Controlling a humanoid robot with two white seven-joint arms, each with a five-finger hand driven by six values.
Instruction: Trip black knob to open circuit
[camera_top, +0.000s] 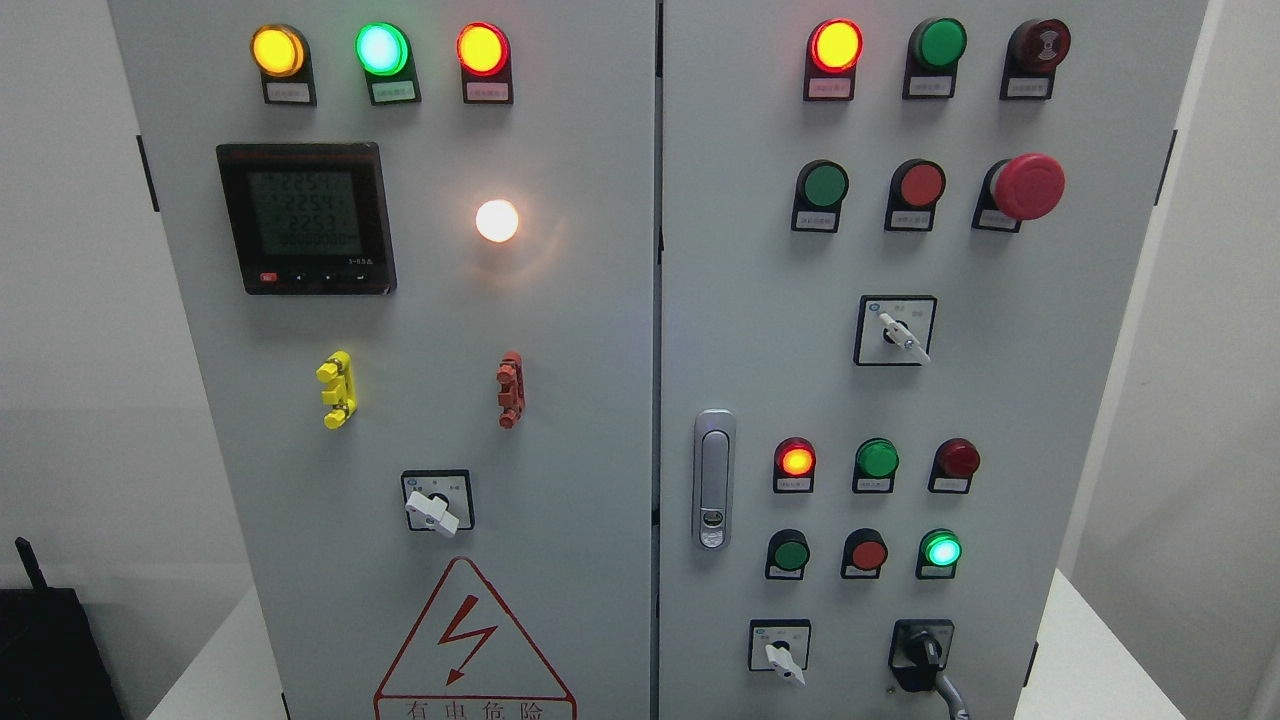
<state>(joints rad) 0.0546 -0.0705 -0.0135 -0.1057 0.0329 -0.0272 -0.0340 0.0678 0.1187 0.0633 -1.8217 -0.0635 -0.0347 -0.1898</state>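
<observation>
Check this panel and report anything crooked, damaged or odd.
Nothing looks damaged. The black knob at lower right sits turned off vertical, and the three white selector switches also point down-right. The lamps are a mix of lit and unlit. A grey robot finger is in view at the black knob.

two grey cabinet doors (400, 300), six lit lamps up top and lower down, one white glowing lamp (497, 220), one meter display (305, 218), three white selector switches (432, 508), one black knob (922, 650), one red mushroom button (1025, 186), one door latch (713, 478).
</observation>
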